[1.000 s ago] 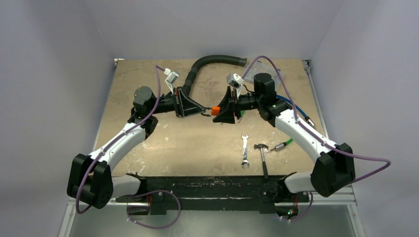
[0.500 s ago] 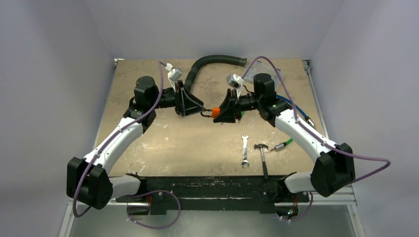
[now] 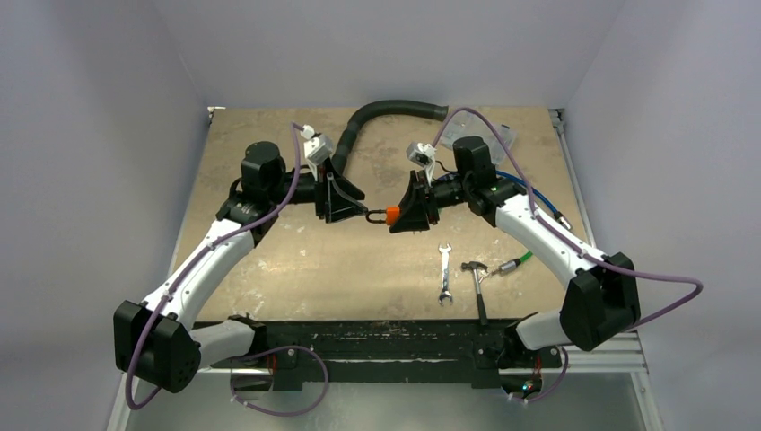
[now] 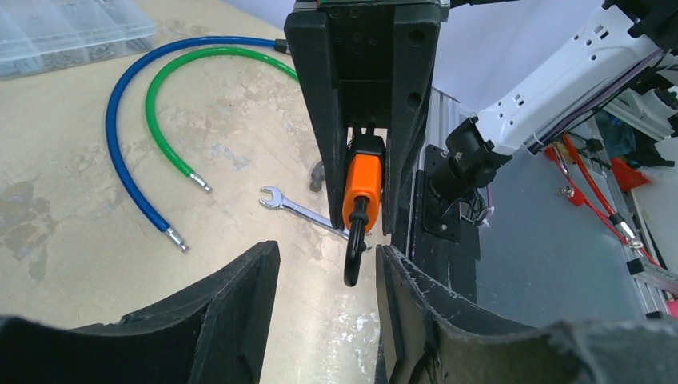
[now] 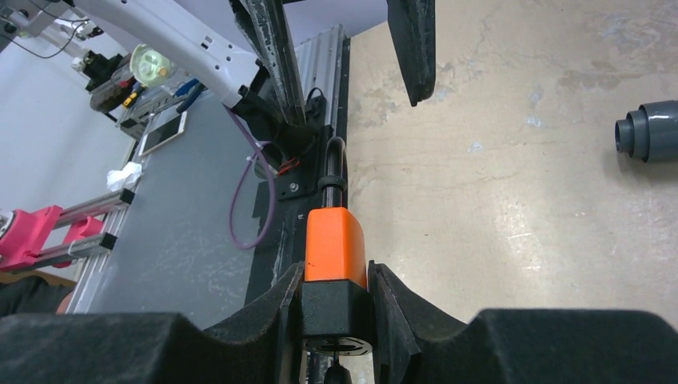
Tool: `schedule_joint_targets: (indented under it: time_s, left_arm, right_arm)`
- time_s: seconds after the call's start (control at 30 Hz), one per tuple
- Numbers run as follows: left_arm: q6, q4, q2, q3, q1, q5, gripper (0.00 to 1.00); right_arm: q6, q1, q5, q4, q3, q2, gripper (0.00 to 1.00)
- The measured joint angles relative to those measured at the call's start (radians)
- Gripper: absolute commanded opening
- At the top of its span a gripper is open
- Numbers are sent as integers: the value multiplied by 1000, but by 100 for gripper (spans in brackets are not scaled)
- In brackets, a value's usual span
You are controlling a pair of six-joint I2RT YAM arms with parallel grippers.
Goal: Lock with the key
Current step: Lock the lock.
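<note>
In the top view my left gripper (image 4: 326, 258) sits left of centre, its fingers spread and pinching nothing. The black shackle (image 4: 352, 250) hangs just ahead of the gap between them. At the centre is the orange padlock (image 3: 392, 215), held off the table. My right gripper (image 5: 336, 278), right of centre, is pressed together on its black lower end. The key I cannot see clearly, because that end is buried between my right fingers. So I judge the lock is only presented, not yet locked — next the free gripper must close on the shackle, with careful alignment. The table (image 3: 269, 260) is a worn beige board with pale scuffs. A wrench (image 3: 444, 271) and a hammer (image 3: 476, 285) lie at lower right, and plain grey walls (image 3: 90, 135) close the room.
</note>
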Motion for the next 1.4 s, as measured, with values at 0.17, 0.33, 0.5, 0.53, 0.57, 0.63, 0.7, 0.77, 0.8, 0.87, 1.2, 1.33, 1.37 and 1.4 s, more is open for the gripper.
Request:
schedule_joint_targets:
  time_s: [0.17, 0.33, 0.5, 0.53, 0.57, 0.63, 0.7, 0.77, 0.8, 0.87, 1.2, 1.33, 1.37, 1.4]
  left_arm:
    - [7, -3, 0, -6, 0, -10, 48]
    - [4, 2, 0, -16, -9, -24, 43]
    - [-2, 12, 2, -27, -26, -26, 37]
    - [-2, 16, 2, -28, -27, -26, 34]
    - [-3, 20, 3, -29, -28, -26, 31]
    - [-12, 33, 3, -38, -29, -25, 23]
    - [-27, 45, 4, -46, -31, -22, 18]
    - [-39, 65, 8, -55, -36, -18, 17]
    - [-46, 70, 10, -58, -38, -18, 18]
    - [-50, 77, 17, -59, -40, -18, 21]
    - [-76, 103, 26, -59, -47, -6, 0]
    - [-107, 145, 30, -74, -47, 5, 0]
    - [-111, 152, 30, -76, -47, 8, 0]
    - [-113, 154, 32, -76, -47, 8, 0]
  right_arm:
    - [16, 0, 3, 2, 1, 6, 0]
    - [56, 0, 3, 21, 1, 8, 0]
    - [78, 0, 3, 34, 1, 14, 0]
    - [80, 0, 3, 34, 1, 15, 0]
    - [82, 0, 3, 35, 1, 17, 0]
    - [87, 0, 3, 39, 4, 24, 0]
    - [90, 0, 3, 41, 5, 31, 0]
    - [97, 0, 3, 46, 6, 39, 0]
    - [99, 0, 3, 48, 7, 42, 0]
    - [104, 0, 2, 50, 8, 46, 0]
    - [114, -1, -1, 58, 10, 47, 0]
    - [122, 0, -16, 59, 15, 51, 0]
    - [126, 0, -23, 61, 16, 55, 0]
    - [132, 1, -29, 63, 16, 61, 0]
